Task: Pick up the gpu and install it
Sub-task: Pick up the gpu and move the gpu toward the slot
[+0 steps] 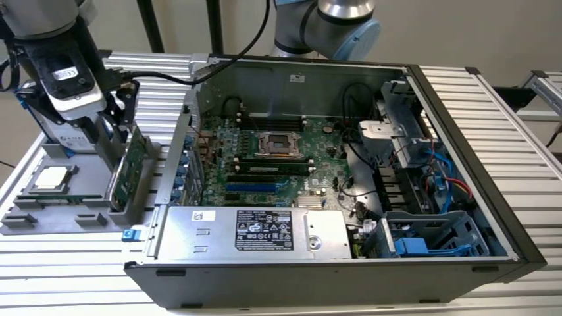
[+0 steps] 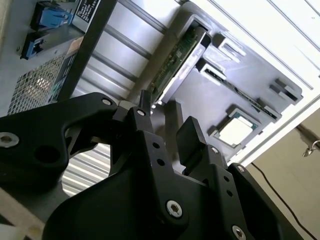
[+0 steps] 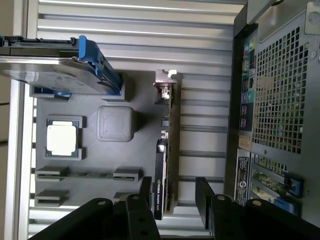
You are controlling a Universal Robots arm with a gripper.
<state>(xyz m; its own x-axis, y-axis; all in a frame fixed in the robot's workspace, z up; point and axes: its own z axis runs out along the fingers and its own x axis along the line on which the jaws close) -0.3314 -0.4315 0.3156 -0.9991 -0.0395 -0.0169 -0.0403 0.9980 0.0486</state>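
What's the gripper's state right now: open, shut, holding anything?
Gripper: open, holding nothing; its fingers sit on either side of the graphics card, which stands on edge in the grey tray.

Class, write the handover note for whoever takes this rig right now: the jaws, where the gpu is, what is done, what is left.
Jaws: the gripper is open and hangs at the gpu. In the first wrist view one jaw stands on each side of the card, not closed on it.
Place: the gpu stands on edge in the grey tray, at the exterior view's left of the open case.
Done: nothing lifted yet.
Left: the pick-up and the install.
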